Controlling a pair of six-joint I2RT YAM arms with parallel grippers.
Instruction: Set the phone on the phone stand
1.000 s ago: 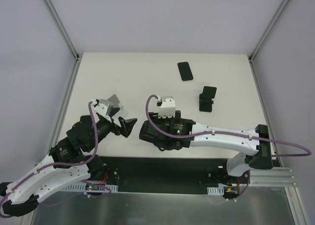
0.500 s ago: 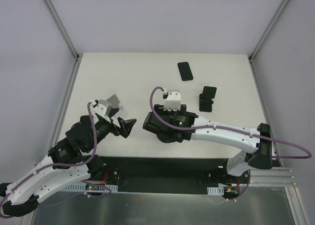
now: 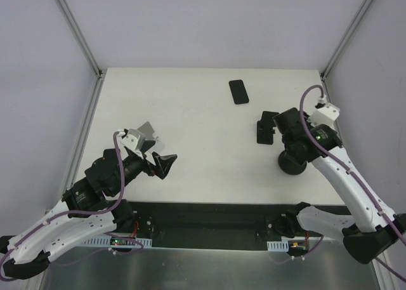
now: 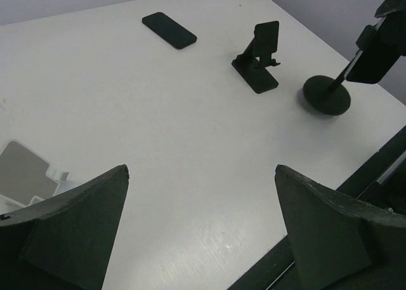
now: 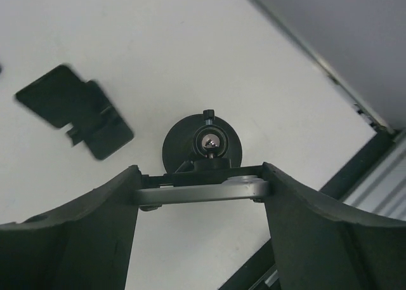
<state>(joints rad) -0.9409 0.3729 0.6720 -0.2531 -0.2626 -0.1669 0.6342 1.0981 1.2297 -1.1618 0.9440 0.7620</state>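
Right claw [image 5: 200, 187] pinches a thin grey slab [image 5: 190, 193], edge-on, its face unseen; round base [image 5: 181, 144] directly below, stand [image 5: 73, 109] to its left. Left claw [image 4: 200, 195] spread, fingers partly cropped.

White desk top [image 3: 190, 112], matt, with a black strip [image 3: 209, 210] along the near edge. Near the right edge, closer to the near-right corner than to the far one, a round-footed black stand [image 3: 292, 165]. Flat disc foot held above the desk, thin stem [image 4: 342, 76] leaning up from it toward the right edge, shiny ball joint [image 5: 209, 142] above the disc, silvery bar [image 5: 200, 192] across the top. Toward the left edge, well apart from that stand, a light grey plate [image 3: 146, 129], tilted, with a white piece [image 4: 61, 174] at its side. Metal frame posts [image 3: 77, 31] up from the far corners, grey walls [image 3: 209, 23] behind.
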